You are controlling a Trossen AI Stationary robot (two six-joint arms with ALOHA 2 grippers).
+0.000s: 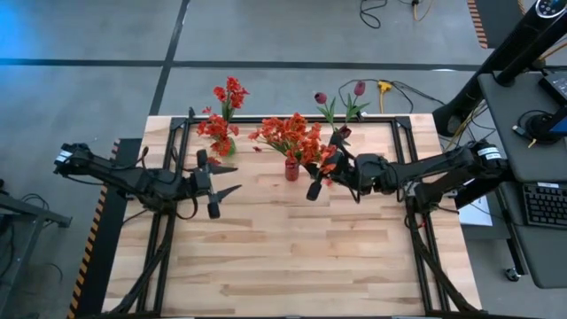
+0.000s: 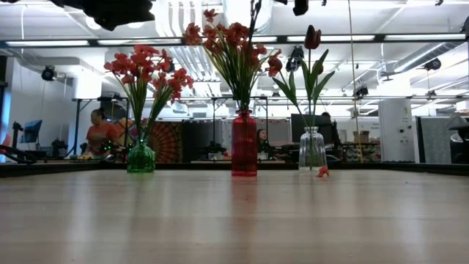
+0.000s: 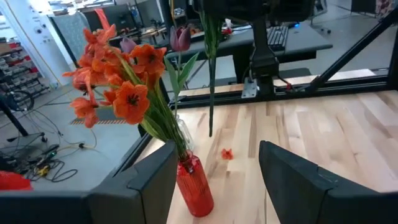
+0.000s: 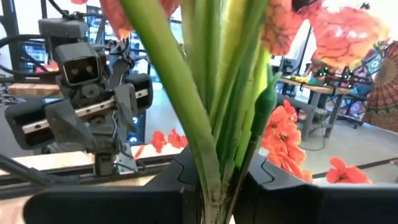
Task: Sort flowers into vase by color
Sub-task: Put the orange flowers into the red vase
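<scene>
On the tabletop (image 1: 292, 248), three vases stand in a row along the far edge. Leftmost is the green vase (image 2: 141, 158), holding red flowers (image 2: 143, 66) whose stalks rise upright and fan outward at the top. Just in front of it hangs the left pincer (image 1: 215, 183), fingers (image 3: 146, 180) spread well apart with nothing between them; its camera looks toward the red vase (image 2: 244, 143), which sits beyond the fingers, untouched.

That red vase, at the middle, carries the fullest bunch, orange-red flowers (image 2: 231, 37), stalks near vertical and leaning a little apart. A small fallen petal (image 2: 322, 172) lies on the wood near the foot of the clear vase (image 2: 312, 150), which holds dark maroon flowers (image 2: 313, 37) standing upright.

Rightward, the right pincer (image 1: 317, 182) hovers just beside the red vase, fingers (image 4: 283, 180) clamped tight on a stem (image 4: 214, 112). The stalk runs up and down through the grip, bloom end uppermost, green tail pointing down toward the tabletop.
</scene>
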